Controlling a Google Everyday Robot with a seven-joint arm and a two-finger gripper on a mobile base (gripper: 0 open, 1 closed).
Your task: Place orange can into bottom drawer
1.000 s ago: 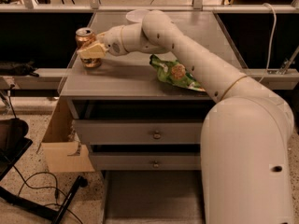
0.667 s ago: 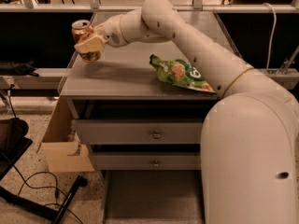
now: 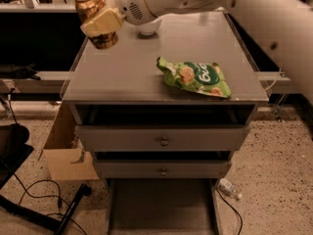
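Above the grey cabinet's (image 3: 146,72) edge, the cream gripper (image 3: 100,26) clasps the dark-printed orange can (image 3: 90,5).

Dim, warm light falls from above, leaving a soft sheen on the grey tabletop (image 3: 122,77). At upper left, above its corner, the gripper (image 3: 99,25) clamps the orange can (image 3: 91,5), whose top glints. The drawer recesses (image 3: 161,115) sit in deep shadow. The whole view is slightly soft.

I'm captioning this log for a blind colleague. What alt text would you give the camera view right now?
The robot's gripper clasps the orange can, held up near the back left corner of a grey cabinet. A green snack bag lies on top, and the bottom drawer stands pulled open below.
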